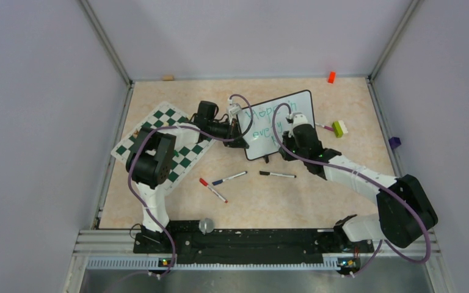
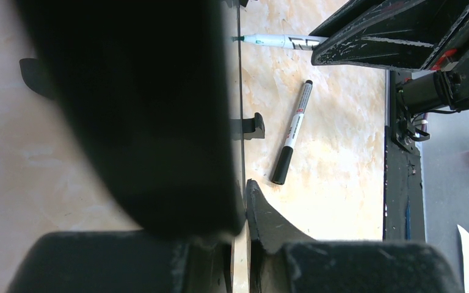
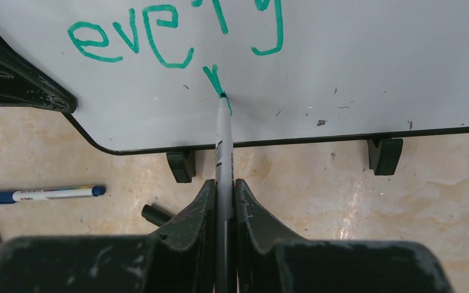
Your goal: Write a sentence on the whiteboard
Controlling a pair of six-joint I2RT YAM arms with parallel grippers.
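The whiteboard (image 1: 296, 104) stands tilted on its small black feet (image 3: 385, 155) mid-table. The sentence (image 1: 262, 119) is in green; in the right wrist view I read "every" (image 3: 159, 36) with a fresh short stroke (image 3: 212, 76) below it. My right gripper (image 3: 224, 183) is shut on a green marker (image 3: 222, 143), whose tip touches the board at the end of that stroke. My left gripper (image 2: 244, 189) is shut on the whiteboard's left edge (image 2: 240, 91), seen edge-on. From above, the left gripper (image 1: 242, 135) and right gripper (image 1: 286, 135) flank the board's lower part.
A black marker (image 1: 276, 174), a blue-capped marker (image 1: 229, 178) and a red-capped marker (image 1: 212, 190) lie in front of the board. A green-and-white chessboard mat (image 1: 177, 131) lies at the left. A green-white block (image 1: 339, 128), an orange block (image 1: 331, 77) and a purple block (image 1: 394, 142) sit right.
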